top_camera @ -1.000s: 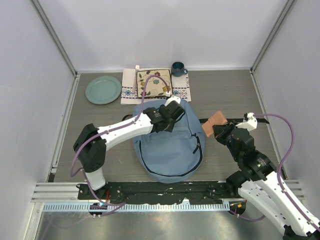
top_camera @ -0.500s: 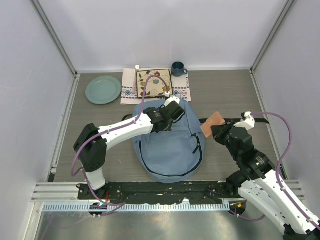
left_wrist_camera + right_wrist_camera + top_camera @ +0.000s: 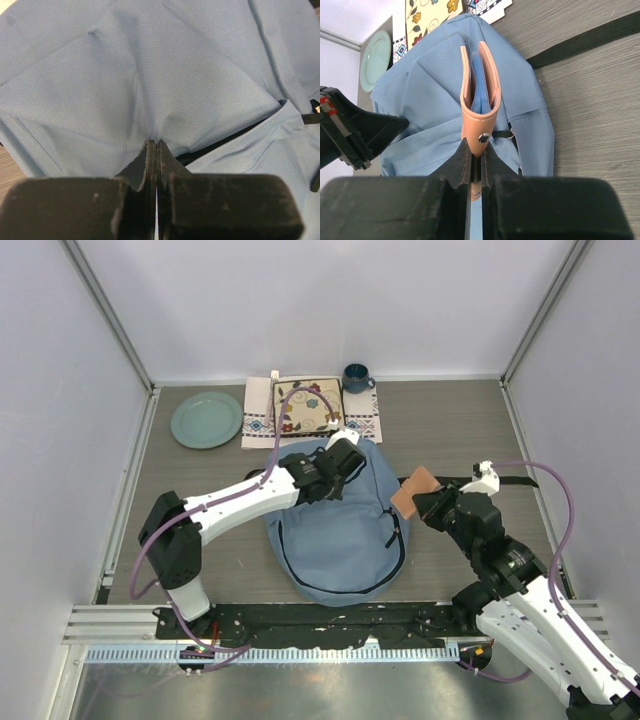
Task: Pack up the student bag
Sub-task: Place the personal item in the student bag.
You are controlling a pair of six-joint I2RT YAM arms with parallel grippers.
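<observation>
Fabric of the student bag [image 3: 335, 540] is soft and light, so I judge it will sag unless held beside the zipper [image 3: 404, 543]. It lies flat in the middle of the table [image 3: 460, 425]. Left tool [image 3: 157, 144] is fully closed, pinching a ridge of its cloth. Right tool [image 3: 476, 150] is closed on the tab of a tan leather notebook [image 3: 479, 85], near the bag's right edge.

1. Three plain, pale lavender-white walls [image 3: 330, 300] closed in the space on the left, far and right sides.
2. Grey metal posts [image 3: 108, 315] ran up the two far corners.
3. The surface [image 3: 450, 430] was matt grey-brown wood grain.
4. An aluminium rail [image 3: 110, 623] and a toothed strip [image 3: 300, 653] edged its near side, above bare sheet metal [image 3: 330, 690].
5. The light was soft and even, with faint shadows.
</observation>
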